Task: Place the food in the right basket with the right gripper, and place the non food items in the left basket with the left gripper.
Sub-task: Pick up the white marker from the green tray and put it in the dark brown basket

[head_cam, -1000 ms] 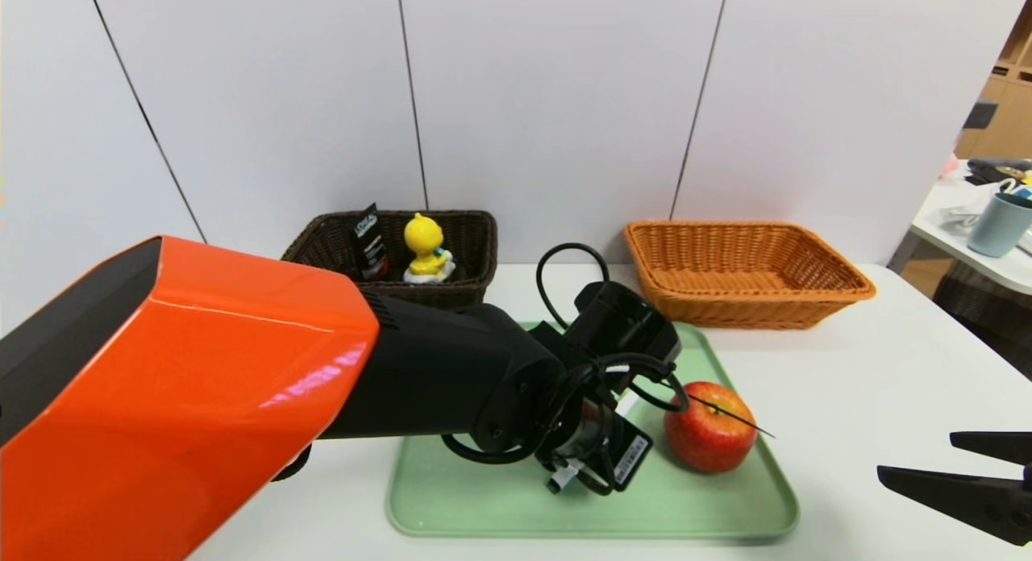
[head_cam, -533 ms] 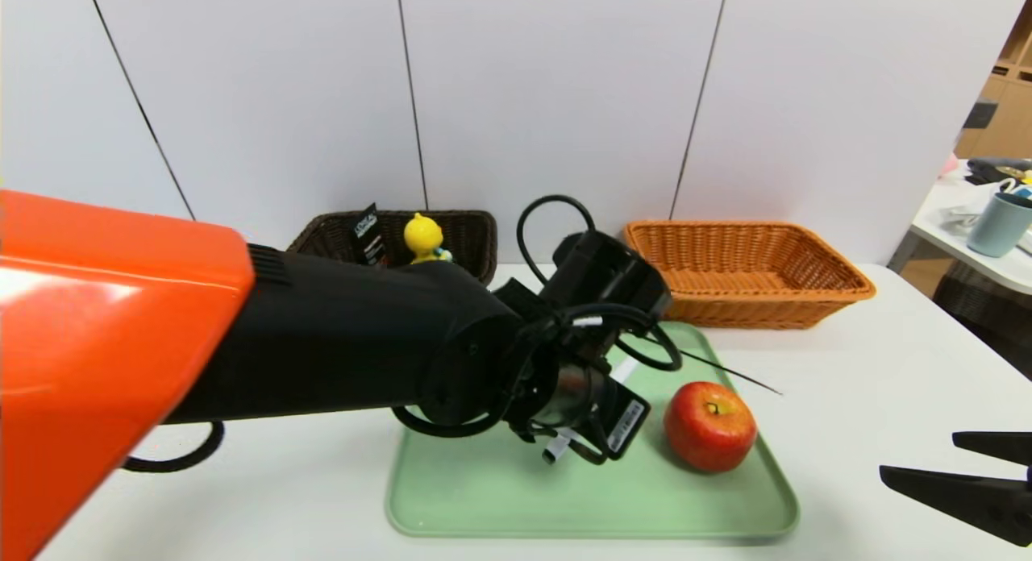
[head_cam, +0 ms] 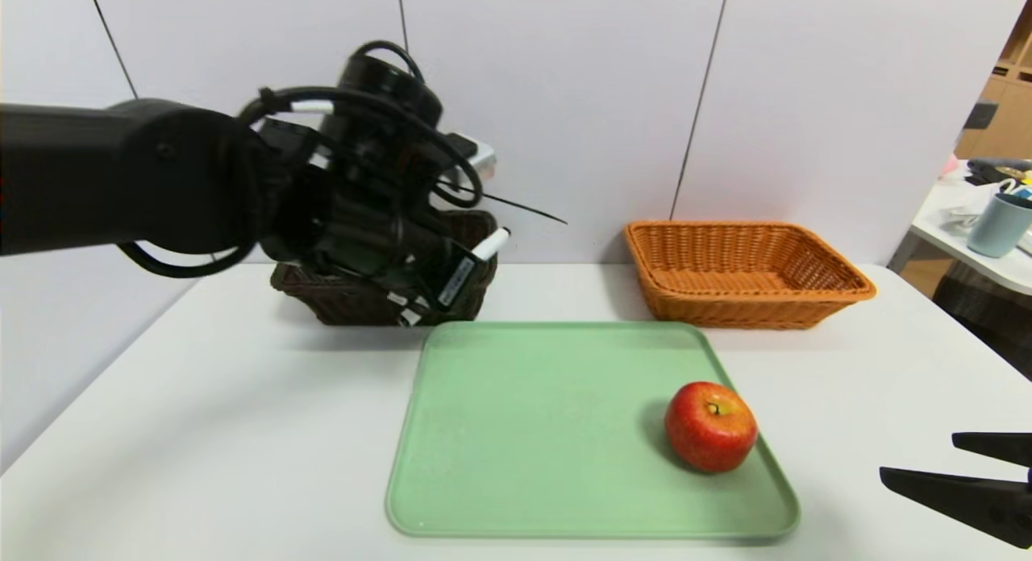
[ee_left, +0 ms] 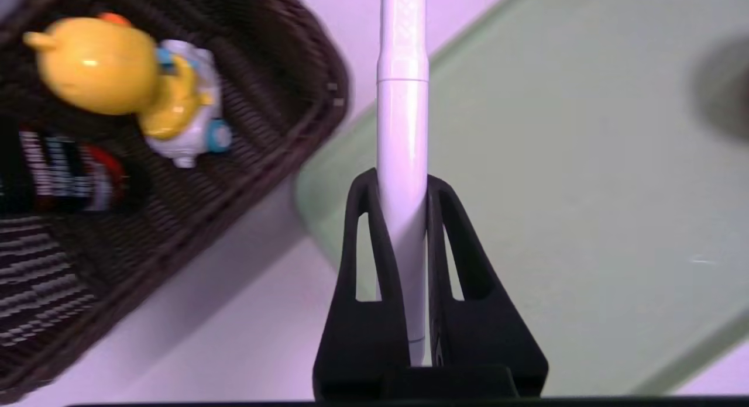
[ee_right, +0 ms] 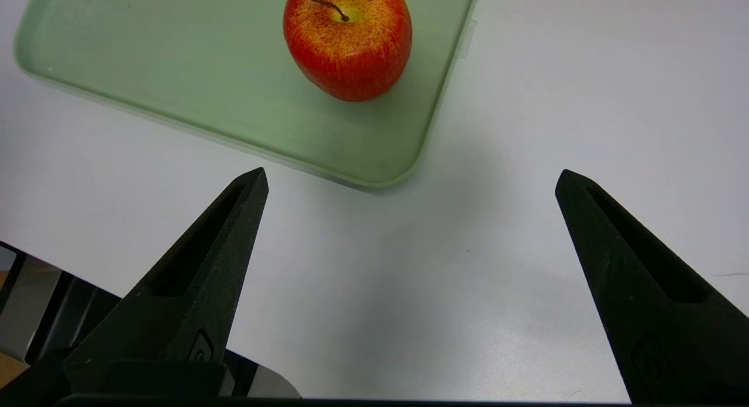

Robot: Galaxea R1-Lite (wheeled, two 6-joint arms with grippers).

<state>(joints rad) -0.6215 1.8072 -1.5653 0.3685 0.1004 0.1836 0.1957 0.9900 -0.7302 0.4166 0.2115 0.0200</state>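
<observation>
White marker (ee_left: 402,120) clamped between left tool (ee_left: 401,185) tips.

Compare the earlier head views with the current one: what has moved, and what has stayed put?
The left gripper, shut on the white marker, rose from over the green tray and swung left toward the dark brown basket. The apple, orange basket and open right gripper stayed put.

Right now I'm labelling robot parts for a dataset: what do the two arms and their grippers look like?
The left arm is matte black and thick, with looped black cables and a white barcode label by the wrist. The left gripper has two slim black fingers with long cut-out slots. The right gripper has two pointed black triangular fingers, each grooved, with a small embossed logo near the base.
</observation>
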